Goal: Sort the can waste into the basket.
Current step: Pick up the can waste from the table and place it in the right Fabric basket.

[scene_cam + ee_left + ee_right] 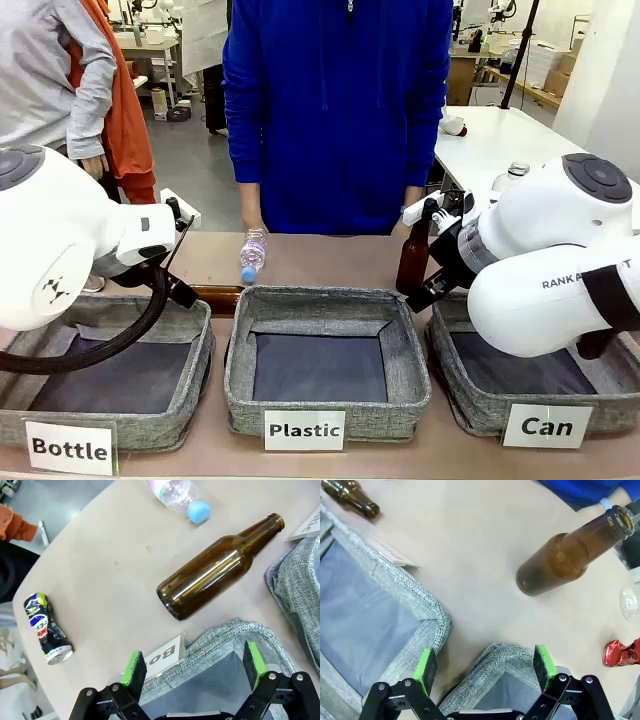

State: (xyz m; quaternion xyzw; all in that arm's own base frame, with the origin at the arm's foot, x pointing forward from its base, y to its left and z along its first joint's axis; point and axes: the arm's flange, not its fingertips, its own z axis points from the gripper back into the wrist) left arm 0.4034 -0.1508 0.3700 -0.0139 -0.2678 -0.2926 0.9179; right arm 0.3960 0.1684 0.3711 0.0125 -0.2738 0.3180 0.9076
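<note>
The black can, with yellow-green marks and a silver end, lies on its side on the tan table, up and to the left of my left gripper. That gripper is open and hovers over the rim of the "Bottle" basket. The crushed red can lies on the table at the right edge of the right wrist view. My right gripper is open over the back left corner of the "Can" basket, apart from the red can. In the front view the "Can" basket stands at the front right.
A brown bottle lies beyond the "Bottle" basket, and another brown bottle stands upright by my right arm. A clear plastic bottle lies mid-table. The "Plastic" basket sits in the middle. A person in blue stands opposite.
</note>
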